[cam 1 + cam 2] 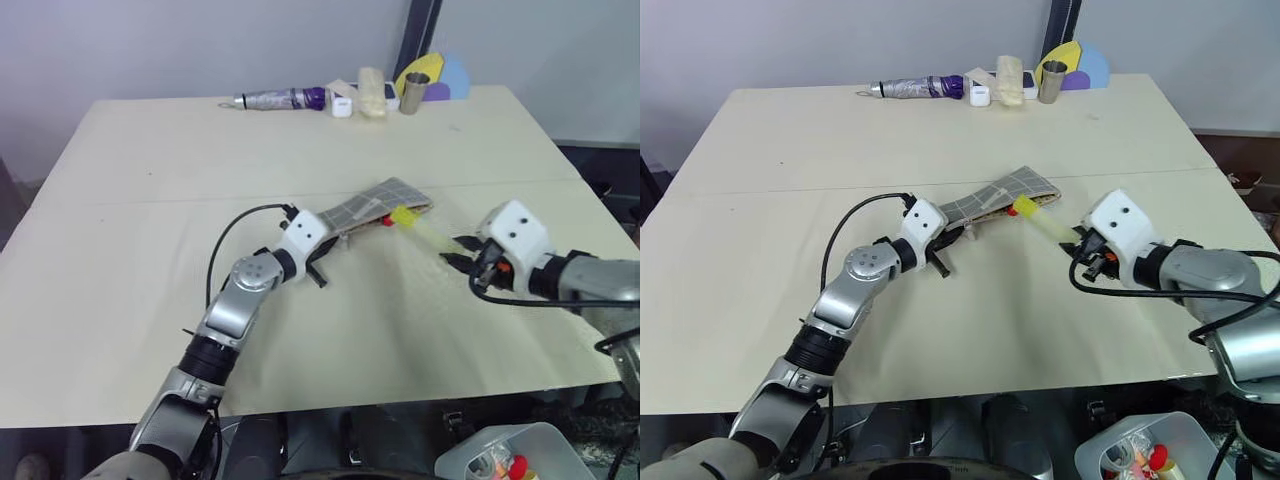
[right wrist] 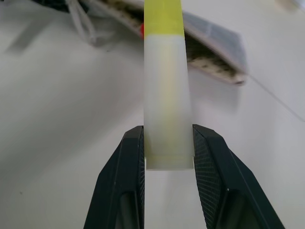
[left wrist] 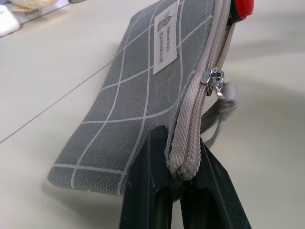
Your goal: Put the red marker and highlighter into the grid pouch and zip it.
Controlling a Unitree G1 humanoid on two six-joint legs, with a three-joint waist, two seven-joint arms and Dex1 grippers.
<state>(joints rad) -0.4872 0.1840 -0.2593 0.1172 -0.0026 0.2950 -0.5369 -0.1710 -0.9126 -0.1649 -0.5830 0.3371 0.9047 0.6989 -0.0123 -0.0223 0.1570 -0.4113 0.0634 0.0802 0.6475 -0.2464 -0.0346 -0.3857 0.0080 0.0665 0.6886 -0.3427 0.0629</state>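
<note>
we see the left gripper (image 3: 183, 191) clamped on the closed end of the grid pouch (image 3: 143, 95), its two black fingers (image 3: 147, 191) pinching the zipper seam at the corner and holding that end up off the table (image 1: 150, 200); the pouch's far end points toward the middle of the table. the zipper pull with its strap (image 3: 217, 83) sits partway along the seam, and beyond it the pouch mouth is open, where a red end of the red marker (image 3: 240, 7) pokes out of the opening. the right gripper (image 2: 168, 157) is closed on the highlighter (image 2: 167, 95), gripping the pale translucent barrel by its tail, so that the bright yellow cap points ahead to the pouch's open end. from the head views, the highlighter's cap (image 1: 405, 216) is just beside the pouch mouth, next to the red tip, and we cannot tell whether it touches the fabric. at the table's far edge lie a purple-and-silver tube (image 1: 280, 99), a small white box (image 1: 342, 106) and a metal cup (image 1: 414, 92).
</note>
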